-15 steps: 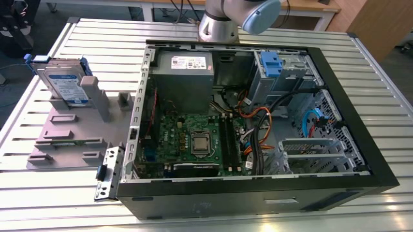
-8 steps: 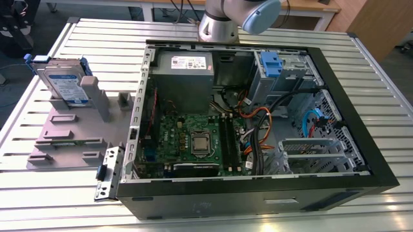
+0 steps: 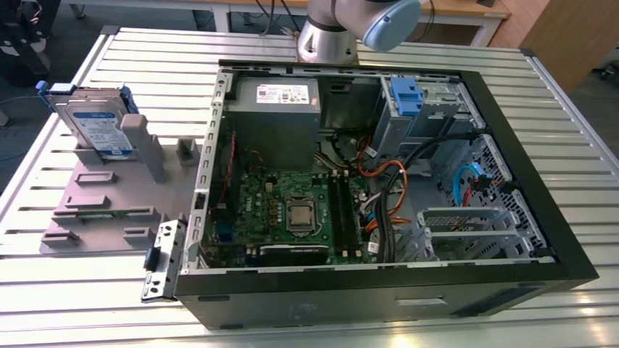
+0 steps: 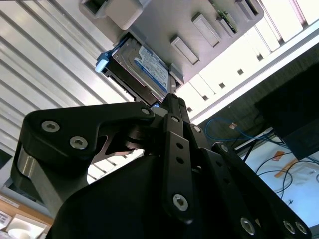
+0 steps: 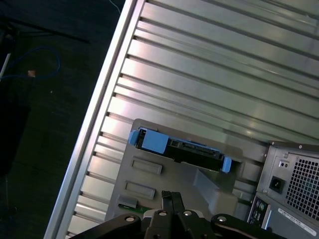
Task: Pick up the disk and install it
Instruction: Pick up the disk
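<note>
The black end effector [image 5: 169, 195] is sitting closed and empty, aimed at the grey plastic fixture [image 5: 199, 180]. The flat silver disk in its blue carrier [image 5: 182, 148] is standing on edge there, on the ribbed metal worktop [image 5: 209, 74] beside the open black computer case [image 3: 387, 304]. Pick-up is apparently just starting; grasping calls for opening it first.

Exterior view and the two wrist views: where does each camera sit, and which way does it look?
Exterior view: off the arm, looking down on the open black computer case and the silver hard disk in its blue carrier; the arm's grey joint shows.
First wrist view: on the wrist, looking past the black claw at the disk's edge.
Second wrist view: on the wrist, looking along the claw at the disk's labelled face.
Shared: all three show the disk in its grey holder.
</note>
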Controlling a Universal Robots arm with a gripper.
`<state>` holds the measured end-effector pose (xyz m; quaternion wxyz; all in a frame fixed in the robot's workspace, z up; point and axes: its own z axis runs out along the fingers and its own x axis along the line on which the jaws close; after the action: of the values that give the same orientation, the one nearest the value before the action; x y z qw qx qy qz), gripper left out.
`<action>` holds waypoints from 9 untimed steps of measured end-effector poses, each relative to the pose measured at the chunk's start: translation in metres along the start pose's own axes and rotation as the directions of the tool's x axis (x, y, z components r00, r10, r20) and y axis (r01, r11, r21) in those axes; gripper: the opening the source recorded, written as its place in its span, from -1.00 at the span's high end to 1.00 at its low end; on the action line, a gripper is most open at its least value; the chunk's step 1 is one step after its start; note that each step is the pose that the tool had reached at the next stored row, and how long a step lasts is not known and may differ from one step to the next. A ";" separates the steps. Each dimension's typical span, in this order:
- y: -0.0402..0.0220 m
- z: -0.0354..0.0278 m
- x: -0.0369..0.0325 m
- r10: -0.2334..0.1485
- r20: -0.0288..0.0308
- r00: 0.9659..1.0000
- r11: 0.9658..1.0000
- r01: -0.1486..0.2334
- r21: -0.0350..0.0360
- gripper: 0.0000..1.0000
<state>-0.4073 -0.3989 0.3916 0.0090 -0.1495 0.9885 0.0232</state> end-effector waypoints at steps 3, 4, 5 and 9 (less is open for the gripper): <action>0.0000 0.0000 0.0000 -0.002 0.000 1.000 1.000 0.002 0.000 0.79; 0.0000 0.0000 0.0000 -0.002 0.000 1.000 1.000 0.002 0.000 0.79; 0.0000 0.0000 0.0000 -0.003 0.000 1.000 1.000 0.003 0.000 0.79; 0.0000 0.0000 0.0000 -0.005 0.000 1.000 1.000 0.005 0.000 0.79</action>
<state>-0.4073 -0.3989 0.3916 0.0090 -0.1517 0.9881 0.0233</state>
